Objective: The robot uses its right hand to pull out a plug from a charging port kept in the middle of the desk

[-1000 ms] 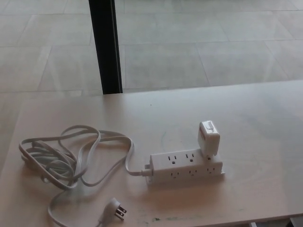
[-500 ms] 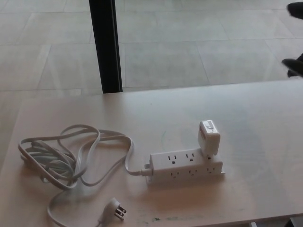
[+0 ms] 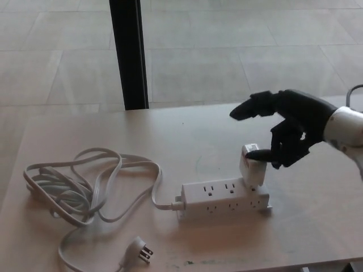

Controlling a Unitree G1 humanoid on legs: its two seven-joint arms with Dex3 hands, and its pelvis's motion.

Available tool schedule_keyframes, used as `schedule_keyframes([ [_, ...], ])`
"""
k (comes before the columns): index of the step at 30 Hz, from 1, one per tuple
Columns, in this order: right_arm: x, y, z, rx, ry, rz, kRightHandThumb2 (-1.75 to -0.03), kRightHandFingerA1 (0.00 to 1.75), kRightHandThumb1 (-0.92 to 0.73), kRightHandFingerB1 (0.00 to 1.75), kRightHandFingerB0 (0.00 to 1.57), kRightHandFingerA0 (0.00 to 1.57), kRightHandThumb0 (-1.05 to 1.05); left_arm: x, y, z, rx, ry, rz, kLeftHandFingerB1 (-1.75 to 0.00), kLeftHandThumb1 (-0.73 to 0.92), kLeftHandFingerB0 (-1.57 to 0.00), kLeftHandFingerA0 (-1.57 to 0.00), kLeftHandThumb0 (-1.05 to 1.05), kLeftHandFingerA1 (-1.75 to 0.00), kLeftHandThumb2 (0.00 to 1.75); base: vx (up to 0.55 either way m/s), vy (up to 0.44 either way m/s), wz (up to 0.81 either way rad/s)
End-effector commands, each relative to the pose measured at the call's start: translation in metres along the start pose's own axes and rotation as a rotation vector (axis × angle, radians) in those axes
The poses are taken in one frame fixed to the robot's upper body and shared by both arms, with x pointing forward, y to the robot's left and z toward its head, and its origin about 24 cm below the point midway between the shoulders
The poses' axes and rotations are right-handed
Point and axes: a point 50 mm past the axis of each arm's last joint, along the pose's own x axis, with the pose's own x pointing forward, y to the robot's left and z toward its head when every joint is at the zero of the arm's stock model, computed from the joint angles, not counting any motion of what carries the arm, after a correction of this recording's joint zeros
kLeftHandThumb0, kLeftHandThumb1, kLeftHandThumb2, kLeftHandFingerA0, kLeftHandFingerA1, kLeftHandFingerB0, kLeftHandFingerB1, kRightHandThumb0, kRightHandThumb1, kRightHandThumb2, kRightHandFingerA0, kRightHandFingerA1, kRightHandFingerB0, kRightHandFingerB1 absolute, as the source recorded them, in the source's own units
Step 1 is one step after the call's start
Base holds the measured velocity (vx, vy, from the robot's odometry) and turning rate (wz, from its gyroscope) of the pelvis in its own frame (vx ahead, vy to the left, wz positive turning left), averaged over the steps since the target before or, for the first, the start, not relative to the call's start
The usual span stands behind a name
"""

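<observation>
Starting at the lower left of the frame, a loose coil of white cord (image 3: 74, 190) lies on the desk (image 3: 187, 136), ending in a bare three-prong plug (image 3: 140, 250). Right of centre sits the white power strip (image 3: 224, 199), with the white plug (image 3: 251, 169) standing in its right-hand end. Further right, the right hand (image 3: 286, 127) hangs over it, fingers spread, one tip at the plug's top, gripping nothing. This looks like the approach; next the fingers must close around the block and pull upward.
</observation>
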Motion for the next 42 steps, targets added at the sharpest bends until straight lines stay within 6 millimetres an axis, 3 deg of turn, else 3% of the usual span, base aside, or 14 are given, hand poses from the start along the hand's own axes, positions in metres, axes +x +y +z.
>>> schedule_keyframes([
  [1, 0.009, 0.009, -0.006, -0.111, 0.126, 0.067, -0.83, 1.24, -0.48, 0.43, 0.25, 0.9, -0.85, 0.001, 0.01, 0.004, 0.013, -0.016, 0.028, -0.4, 0.55, -0.51, -0.93, -0.62, -0.92, 0.57, 0.0, 0.0, 0.0],
  [3, 0.011, 0.011, -0.007, -0.13, 0.137, 0.073, -0.85, 1.21, -0.49, 0.42, 0.21, 1.0, -0.87, 0.001, 0.01, 0.004, 0.009, -0.014, 0.027, -0.52, 0.43, -0.45, -0.91, -0.65, -0.93, 0.83, 0.0, 0.0, 0.0],
  [7, 0.013, 0.013, -0.012, -0.176, 0.169, 0.085, -0.84, 1.26, -0.43, 0.42, 0.18, 1.08, -0.76, 0.001, 0.008, 0.003, -0.001, -0.01, 0.02, -0.4, 0.55, -0.5, -0.87, -0.63, -0.89, 0.58, 0.0, 0.0, 0.0],
  [9, 0.013, 0.013, -0.013, -0.182, 0.172, 0.085, -0.59, 1.43, -0.53, 0.34, 0.24, 0.96, -0.72, 0.001, 0.008, 0.003, 0.004, -0.015, 0.018, -0.53, 0.43, -0.43, -0.89, -0.64, -0.92, 0.83, 0.0, 0.0, 0.0],
  [10, 0.013, 0.012, -0.013, -0.178, 0.173, 0.083, -0.8, 1.35, -0.43, 0.44, 0.2, 0.95, -0.75, 0.001, 0.008, 0.003, 0.013, -0.016, 0.02, -0.4, 0.55, -0.49, -0.9, -0.64, -0.9, 0.58, 0.0, 0.0, 0.0],
  [11, 0.013, 0.01, -0.014, -0.182, 0.183, 0.078, -0.6, 1.54, -0.52, 0.34, 0.25, 0.77, -0.7, 0.001, 0.007, 0.003, 0.013, -0.017, 0.023, -0.4, 0.55, -0.5, -0.83, -0.63, -0.84, 0.57, 0.0, 0.0, 0.0],
  [14, 0.013, 0.006, -0.014, -0.199, 0.183, 0.065, -0.57, 1.03, -0.56, 0.32, 0.26, 0.46, -0.76, 0.001, 0.008, 0.004, 0.021, -0.018, 0.021, -0.39, 0.56, -0.5, -0.94, -0.63, -0.96, 0.57, 0.0, 0.0, 0.0],
  [15, 0.013, 0.005, -0.013, -0.203, 0.179, 0.06, -0.86, 0.84, -0.49, 0.42, 0.2, 0.46, -0.87, 0.001, 0.008, 0.004, 0.021, -0.015, 0.023, -0.39, 0.56, -0.51, -0.95, -0.63, -0.96, 0.57, 0.0, 0.0, 0.0],
  [19, 0.015, 0.005, -0.007, -0.21, 0.133, 0.056, -0.58, 0.78, -0.55, 0.33, 0.25, 0.4, -0.75, 0.0, 0.008, 0.004, 0.003, -0.023, 0.023, -0.4, 0.56, -0.52, -0.97, -0.61, -1.01, 0.57, 0.0, 0.0, 0.0],
  [22, 0.015, 0.007, -0.002, -0.216, 0.115, 0.047, -0.85, 1.04, -0.44, 0.45, 0.17, 0.56, -0.8, 0.0, 0.007, 0.004, 0.009, -0.023, 0.016, -0.4, 0.56, -0.51, -0.95, -0.63, -0.95, 0.57, 0.0, 0.0, 0.0],
  [26, 0.018, 0.01, 0.004, -0.202, 0.097, 0.047, -0.6, 1.49, -0.53, 0.35, 0.24, 0.65, -0.78, 0.0, 0.008, 0.004, 0.023, -0.023, 0.013, -0.4, 0.57, -0.51, -0.94, -0.62, -0.95, 0.58, 0.0, 0.0, 0.0],
  [31, 0.017, 0.008, 0.006, -0.209, 0.084, 0.035, -0.57, 1.46, -0.54, 0.36, 0.23, 0.61, -0.76, 0.0, 0.008, 0.004, 0.021, -0.019, 0.018, -0.39, 0.57, -0.5, -0.94, -0.63, -0.95, 0.58, 0.0, 0.0, 0.0],
  [35, 0.016, 0.007, 0.002, -0.219, 0.098, 0.038, -0.82, 0.99, -0.43, 0.43, 0.18, 0.56, -0.76, 0.0, 0.007, 0.002, 0.026, -0.01, 0.017, -0.39, 0.57, -0.5, -0.9, -0.64, -0.91, 0.58, 0.0, 0.0, 0.0],
  [42, 0.015, 0.002, -0.014, -0.192, 0.181, 0.055, -0.59, 1.42, -0.5, 0.34, 0.22, 0.62, -0.75, 0.0, 0.007, 0.001, 0.03, -0.019, 0.016, -0.39, 0.57, -0.51, -0.95, -0.64, -0.99, 0.58, 0.0, 0.0, 0.0],
])
